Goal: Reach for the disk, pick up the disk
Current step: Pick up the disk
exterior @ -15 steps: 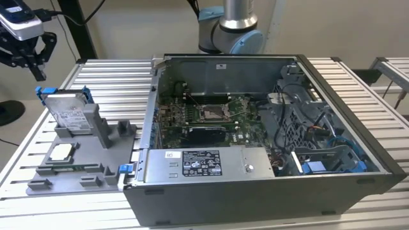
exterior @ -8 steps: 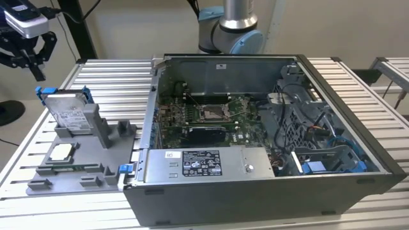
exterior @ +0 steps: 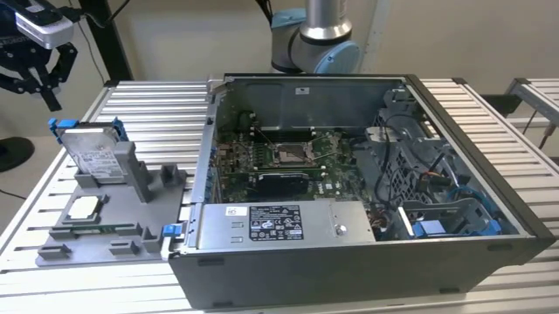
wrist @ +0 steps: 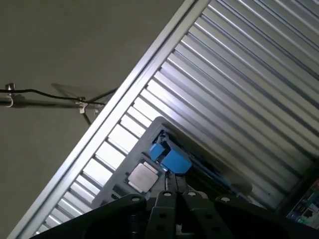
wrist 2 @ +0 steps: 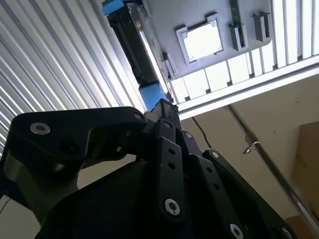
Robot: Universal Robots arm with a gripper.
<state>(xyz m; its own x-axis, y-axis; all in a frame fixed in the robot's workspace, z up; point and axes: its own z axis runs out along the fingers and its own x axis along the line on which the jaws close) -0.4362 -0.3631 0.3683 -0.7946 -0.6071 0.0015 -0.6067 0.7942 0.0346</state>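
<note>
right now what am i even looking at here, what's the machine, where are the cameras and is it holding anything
This is one robot arm with a black gripper on its end. The exterior view comes from a camera off the arm, looking over a slatted metal table. Both wrist views come from cameras riding on the arm, looking past the gripper. On the table sit an open computer case and a grey holder. The disk, silver with a blue frame, stands upright in that holder, and a small square chip lies flat in the same holder. The gripper hovers above the disk, apart from it, carrying nothing I can see.
</note>
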